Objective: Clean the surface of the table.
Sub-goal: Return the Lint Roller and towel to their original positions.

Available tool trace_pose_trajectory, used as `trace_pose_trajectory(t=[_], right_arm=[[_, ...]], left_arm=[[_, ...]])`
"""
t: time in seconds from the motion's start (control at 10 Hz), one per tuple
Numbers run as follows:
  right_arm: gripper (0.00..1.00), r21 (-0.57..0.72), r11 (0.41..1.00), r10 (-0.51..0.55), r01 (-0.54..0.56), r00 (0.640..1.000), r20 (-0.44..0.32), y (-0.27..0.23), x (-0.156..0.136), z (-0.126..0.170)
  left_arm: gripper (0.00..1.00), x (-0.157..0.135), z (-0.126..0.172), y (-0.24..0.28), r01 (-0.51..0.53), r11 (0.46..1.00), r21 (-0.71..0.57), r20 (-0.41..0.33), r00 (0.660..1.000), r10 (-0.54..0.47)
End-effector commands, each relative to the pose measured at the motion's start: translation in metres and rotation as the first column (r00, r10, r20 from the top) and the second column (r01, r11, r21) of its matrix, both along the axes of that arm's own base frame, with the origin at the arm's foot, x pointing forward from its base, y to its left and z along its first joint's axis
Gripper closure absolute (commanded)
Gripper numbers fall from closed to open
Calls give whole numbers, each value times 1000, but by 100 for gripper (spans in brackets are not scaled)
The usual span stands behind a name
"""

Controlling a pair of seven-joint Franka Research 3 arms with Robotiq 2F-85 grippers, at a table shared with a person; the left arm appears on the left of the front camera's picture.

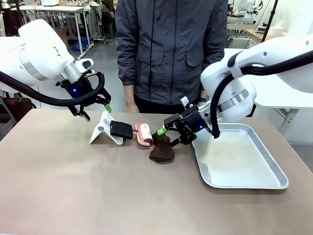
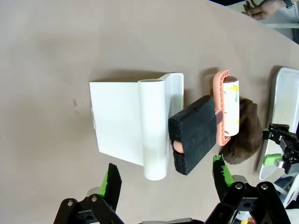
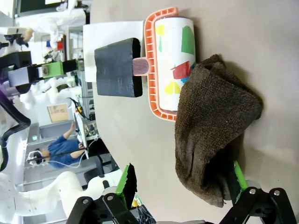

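Note:
The tan-brown table (image 1: 98, 191) carries a crumpled dark brown cloth (image 1: 161, 150) near its middle. My right gripper (image 1: 170, 137) is low over the cloth, open. In the right wrist view the cloth (image 3: 210, 126) reaches down between the fingers of my right gripper (image 3: 182, 183); the left finger stands clear of it. Touching the cloth is a pink-framed lint roller (image 1: 144, 133) with a black foam handle (image 1: 121, 129). My left gripper (image 1: 97, 113) hangs open above a white folded plastic piece (image 1: 104, 129). In the left wrist view my left gripper (image 2: 167, 179) has nothing between its fingers.
A silver tray (image 1: 264, 183) lies at the right of the table, close beside my right arm. A person in a dark jacket (image 1: 171, 49) stands at the far edge, one hand (image 1: 130, 104) near the table.

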State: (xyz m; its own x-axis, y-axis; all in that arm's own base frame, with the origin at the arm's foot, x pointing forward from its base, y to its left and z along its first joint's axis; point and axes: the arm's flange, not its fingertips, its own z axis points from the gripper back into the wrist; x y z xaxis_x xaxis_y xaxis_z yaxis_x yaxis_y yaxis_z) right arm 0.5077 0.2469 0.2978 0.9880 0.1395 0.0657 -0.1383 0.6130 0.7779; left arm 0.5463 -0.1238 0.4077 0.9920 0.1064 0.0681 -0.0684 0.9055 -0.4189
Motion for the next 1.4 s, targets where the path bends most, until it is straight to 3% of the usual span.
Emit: trace_pose_trajectory(t=[0.0,0.3,0.5,0.7,0.9,1.1,1.3], right_arm=[[0,-39,999,17,-17,1000,6,-11,-2,17],[0,-59,998,-4,7,999,50,-51,-35,56],[0,85,996,16,-21,998,57,-84,-70,62],[0,279,960,-46,30,998,48,-129,-108,52],[0,393,913,-135,105,989,51,-168,-129,33],[0,486,853,-227,191,974,16,-196,-132,15],[0,567,788,-324,241,945,49,-204,-129,4]], left_arm=[[0,-14,4,9,6,1000,-11,20,1000,-6],[0,-73,12,43,134,981,-141,135,984,-115],[0,-128,2,85,216,941,-262,247,957,-151],[0,-168,-26,139,315,848,-426,327,928,-180],[0,-175,-62,179,398,697,-597,380,905,-192],[0,-162,-91,206,446,540,-713,430,887,-165],[0,-148,-94,212,494,490,-718,482,861,-161]])
